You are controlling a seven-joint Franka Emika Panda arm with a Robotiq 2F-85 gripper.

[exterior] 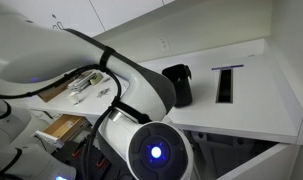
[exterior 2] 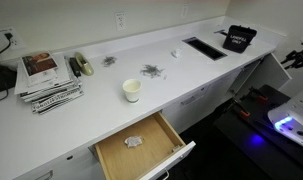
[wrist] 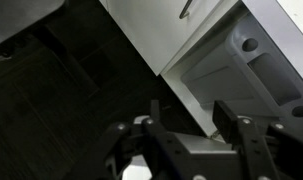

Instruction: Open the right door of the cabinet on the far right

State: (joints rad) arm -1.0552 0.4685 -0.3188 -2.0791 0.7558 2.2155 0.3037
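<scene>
— Which step are we at with the right door?

— It is already open, I'd judge. In the wrist view the jaws stand wide apart with nothing between them. The neighbouring closed front lies ahead of them and above, not touching. Its small silver handle is almost straight beyond the gap between the jaws.

— What does the next move call for?

— Moving on from the opened door.

— What is hard to make out?

— The handle is cut off by the top of the wrist view. Beyond the jaw at the right of that view sits a grey moulded part with round recesses. It may be the inner face of a door, but I cannot tell. In an exterior view the arm hides part of the cabinet. In an exterior view the cabinet is tiny, under the far end of the desk, and the frame edge cuts the jaws.
</scene>
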